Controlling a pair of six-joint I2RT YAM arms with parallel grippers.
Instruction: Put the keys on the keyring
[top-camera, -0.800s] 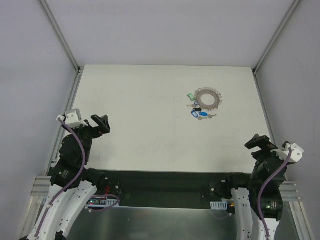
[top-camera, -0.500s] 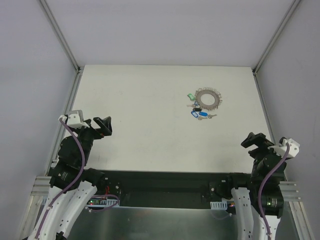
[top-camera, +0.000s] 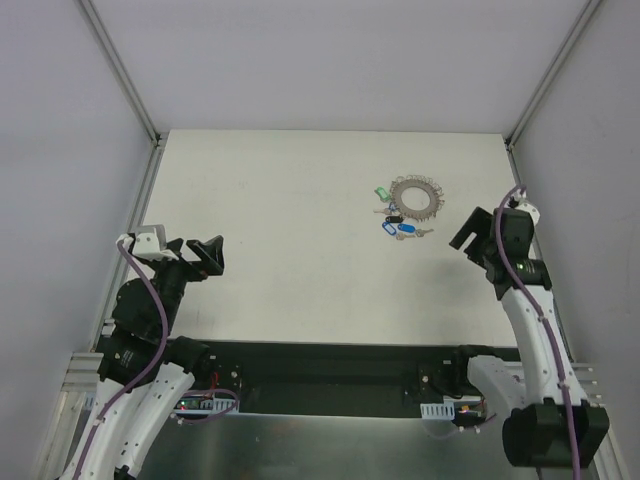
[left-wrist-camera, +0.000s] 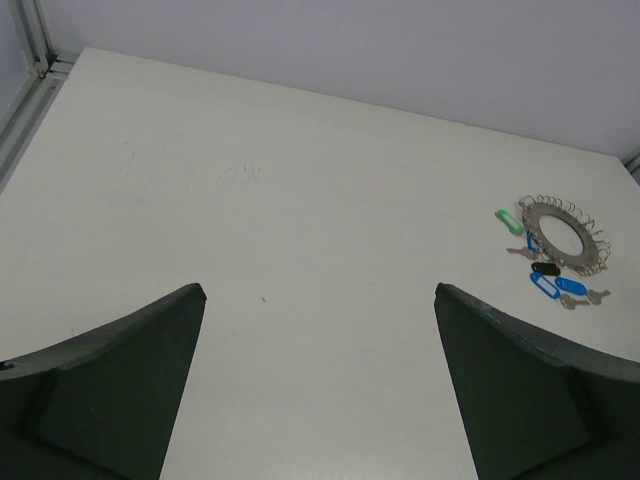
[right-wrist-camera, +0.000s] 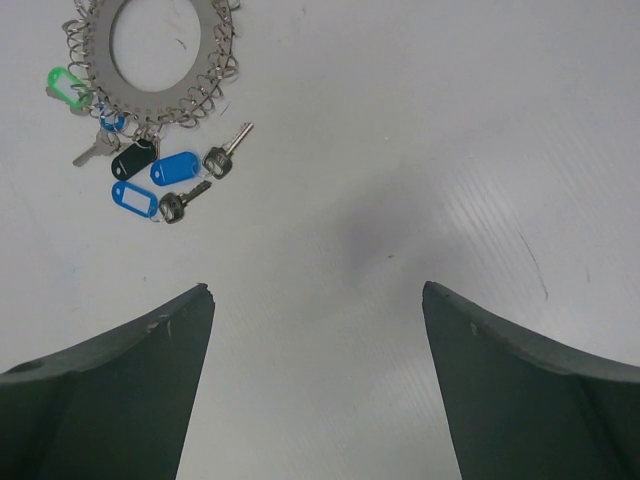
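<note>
The keyring (top-camera: 400, 190) is a large silvery ring with a coiled, jagged edge, lying flat at the table's far right. The keys (top-camera: 398, 229) cluster at its near-left side. From the right wrist, the keyring (right-wrist-camera: 150, 105) sits at top left, with a green tag (right-wrist-camera: 65, 85), a black tag (right-wrist-camera: 130, 160), two blue tags (right-wrist-camera: 175, 167) and small silver keys (right-wrist-camera: 228, 150) beside it. My right gripper (top-camera: 470, 232) is moving, open, just right of the cluster, fingers empty (right-wrist-camera: 315, 290). My left gripper (top-camera: 210, 252) stands open and empty at the near left (left-wrist-camera: 320, 290), far from the keyring (left-wrist-camera: 565, 257).
White walls with metal corner rails (top-camera: 120, 70) enclose the white table (top-camera: 280, 200) on three sides. A dark strip (top-camera: 320, 360) runs along the near edge between the arm bases.
My right arm has swung from the near right corner forward and left, and is still moving, close to the keys. The left gripper shifted slightly. The ring and keys lie as before.
</note>
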